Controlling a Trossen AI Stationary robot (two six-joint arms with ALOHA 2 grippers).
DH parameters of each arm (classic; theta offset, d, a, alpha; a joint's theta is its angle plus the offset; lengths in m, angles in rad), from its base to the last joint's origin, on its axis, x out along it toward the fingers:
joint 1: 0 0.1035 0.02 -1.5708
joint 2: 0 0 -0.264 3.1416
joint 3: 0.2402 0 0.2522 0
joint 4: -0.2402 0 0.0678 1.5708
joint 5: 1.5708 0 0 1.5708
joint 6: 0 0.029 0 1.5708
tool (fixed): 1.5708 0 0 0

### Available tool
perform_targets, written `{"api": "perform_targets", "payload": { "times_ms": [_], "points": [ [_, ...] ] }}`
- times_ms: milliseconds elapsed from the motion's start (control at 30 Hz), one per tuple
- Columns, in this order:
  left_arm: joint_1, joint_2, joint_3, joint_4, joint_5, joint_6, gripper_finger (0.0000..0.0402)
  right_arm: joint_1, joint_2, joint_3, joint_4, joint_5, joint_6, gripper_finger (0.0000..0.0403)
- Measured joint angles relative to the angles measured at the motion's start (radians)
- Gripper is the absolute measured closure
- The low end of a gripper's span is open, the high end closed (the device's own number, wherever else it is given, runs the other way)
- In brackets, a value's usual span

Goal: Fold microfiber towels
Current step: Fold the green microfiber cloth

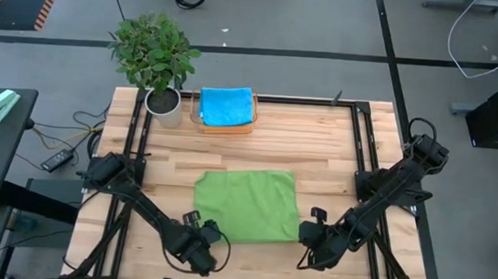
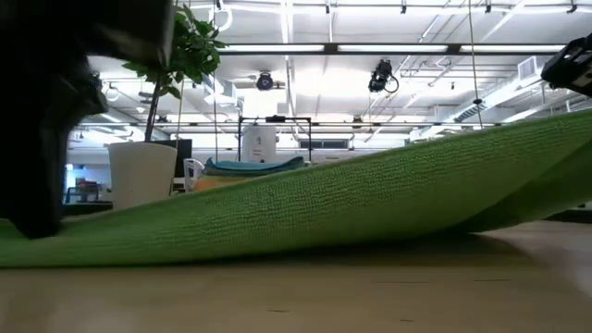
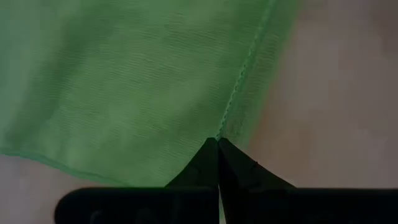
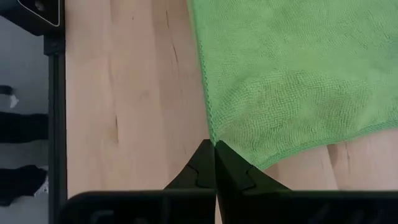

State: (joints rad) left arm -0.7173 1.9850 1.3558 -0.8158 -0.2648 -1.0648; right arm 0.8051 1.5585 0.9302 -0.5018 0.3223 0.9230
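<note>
Now the green towel [image 1: 247, 204] is spread mid-table, its near corners pinched by the closed left gripper [image 3: 217, 144] and closed right gripper [image 4: 214, 148]; the blue towel [image 1: 226, 106] is left at the far edge

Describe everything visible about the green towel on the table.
The green microfiber towel is a plain bright-green cloth with a fine woven texture and a stitched hem. It lies spread out on the wooden table, near its front middle. The left gripper is shut on its front-left corner, the right gripper on its front-right corner. In the low view, the side toward the right of the picture is lifted off the wood while the other side rests flat.
</note>
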Motion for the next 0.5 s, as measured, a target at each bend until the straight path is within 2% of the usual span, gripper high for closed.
{"api": "perform_targets", "payload": {
  "times_ms": [200,500],
  "points": [
    [0.046,0.0,-0.029,-0.013,0.0,0.013,0.0395,0.002,0.0,0.0,0.005,0.002,0.021,0.0402],
    [0.097,-0.004,-0.082,-0.119,-0.004,0.149,0.0395,-0.047,0.0,0.0,0.035,0.009,0.033,0.0402]
  ]
}}
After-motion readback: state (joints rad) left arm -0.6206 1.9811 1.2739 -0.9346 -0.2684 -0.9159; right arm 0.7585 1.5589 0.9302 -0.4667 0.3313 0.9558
